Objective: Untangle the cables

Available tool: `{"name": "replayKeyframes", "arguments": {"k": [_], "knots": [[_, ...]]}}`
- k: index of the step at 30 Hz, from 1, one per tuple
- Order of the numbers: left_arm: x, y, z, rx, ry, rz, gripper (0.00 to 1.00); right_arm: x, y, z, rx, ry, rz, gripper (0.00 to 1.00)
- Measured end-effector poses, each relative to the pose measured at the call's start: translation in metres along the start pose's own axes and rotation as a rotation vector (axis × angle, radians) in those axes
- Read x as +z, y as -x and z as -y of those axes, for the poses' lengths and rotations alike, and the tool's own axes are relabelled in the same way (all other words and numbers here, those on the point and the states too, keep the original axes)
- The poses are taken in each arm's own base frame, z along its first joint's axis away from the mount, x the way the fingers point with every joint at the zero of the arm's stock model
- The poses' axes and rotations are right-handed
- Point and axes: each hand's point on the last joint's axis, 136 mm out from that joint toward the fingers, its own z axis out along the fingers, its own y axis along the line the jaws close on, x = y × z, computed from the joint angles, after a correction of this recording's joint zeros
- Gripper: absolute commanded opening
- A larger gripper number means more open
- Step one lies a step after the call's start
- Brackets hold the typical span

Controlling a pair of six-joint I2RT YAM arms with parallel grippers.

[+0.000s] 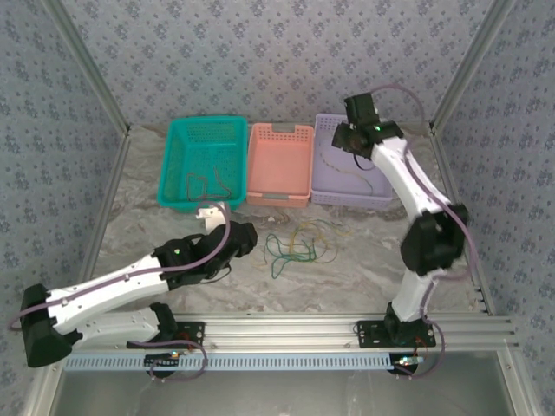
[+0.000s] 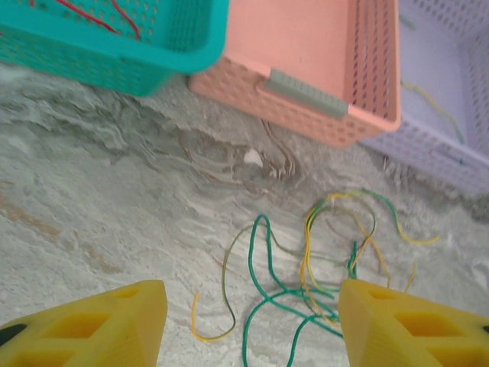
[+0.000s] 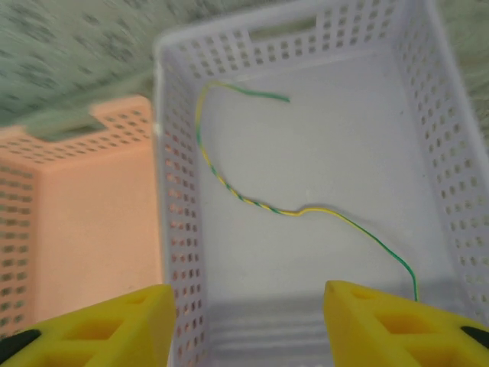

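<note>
Green, yellow cables (image 2: 309,279) lie tangled on marble worktop (image 2: 92,199), near pink basket (image 2: 306,46). Left claw (image 2: 250,306) hovers over them, released, empty. Right claw (image 3: 248,306) released above purple basket (image 3: 177,191); one twisted wire (image 3: 252,200) inside.

A lab-style robot test booth: a left arm (image 1: 113,290) and right arm (image 1: 408,178) bolted to an aluminium rail (image 1: 286,328), patterned panel walls (image 1: 277,52) enclosing a marble-look table (image 1: 364,260).
</note>
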Motion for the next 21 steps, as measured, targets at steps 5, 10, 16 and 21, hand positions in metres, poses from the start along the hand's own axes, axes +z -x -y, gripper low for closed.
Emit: {"name": "replayKeyframes", "arguments": {"k": [5, 10, 16, 21], "knots": [[0.021, -0.029, 0.011, 0.04, -0.016, -0.116, 0.5, -0.087, -0.068, -0.01, -0.025, 0.159, 0.081, 0.49], [0.037, -0.057, 0.003, 0.056, -0.01, -0.202, 0.5, -0.096, -0.199, -0.022, -0.135, 0.25, -0.091, 0.48], [0.051, -0.074, -0.01, -0.002, -0.008, -0.238, 0.5, -0.081, -0.302, -0.011, -0.163, 0.232, -0.258, 0.47], [0.062, -0.081, -0.004, -0.059, -0.026, -0.253, 0.5, -0.078, -0.31, -0.019, -0.058, 0.241, -0.254, 0.47]]}}
